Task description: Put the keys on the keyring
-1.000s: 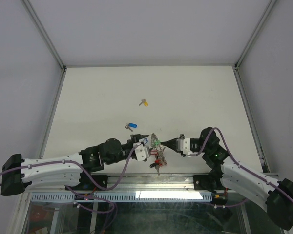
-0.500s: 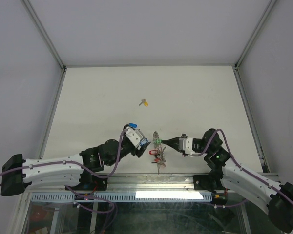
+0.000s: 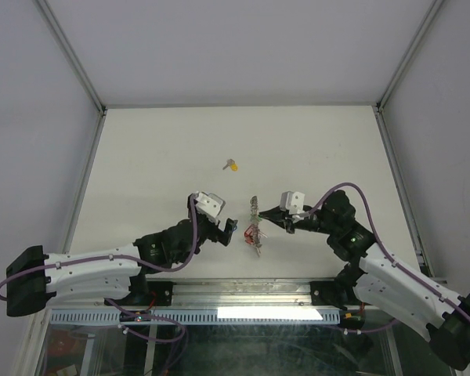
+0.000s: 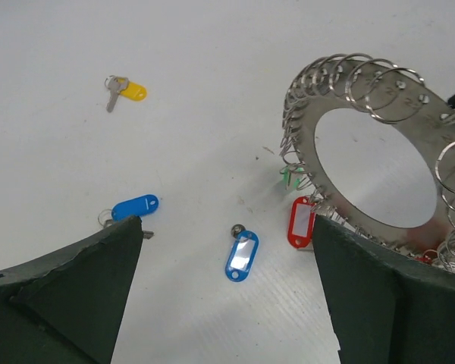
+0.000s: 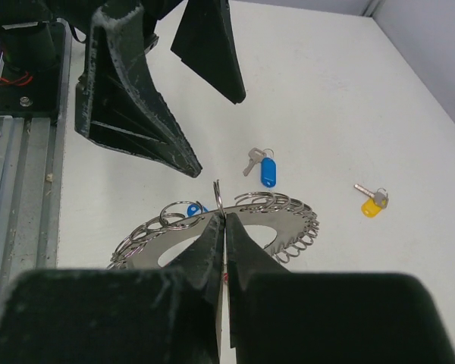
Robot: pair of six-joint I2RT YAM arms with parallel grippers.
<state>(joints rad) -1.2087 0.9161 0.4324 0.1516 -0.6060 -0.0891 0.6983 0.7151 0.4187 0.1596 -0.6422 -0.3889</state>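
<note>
The right gripper (image 5: 222,227) pinches the edge of the keyring (image 4: 428,114), at the right of the left wrist view. The left gripper (image 4: 227,224) is spread wide, with nothing in it. The blue key (image 4: 135,206) lies at lower left and the yellow key (image 4: 129,91) at upper left. Best go for the blue one first: come straight down, slowly, and close gently.
</note>
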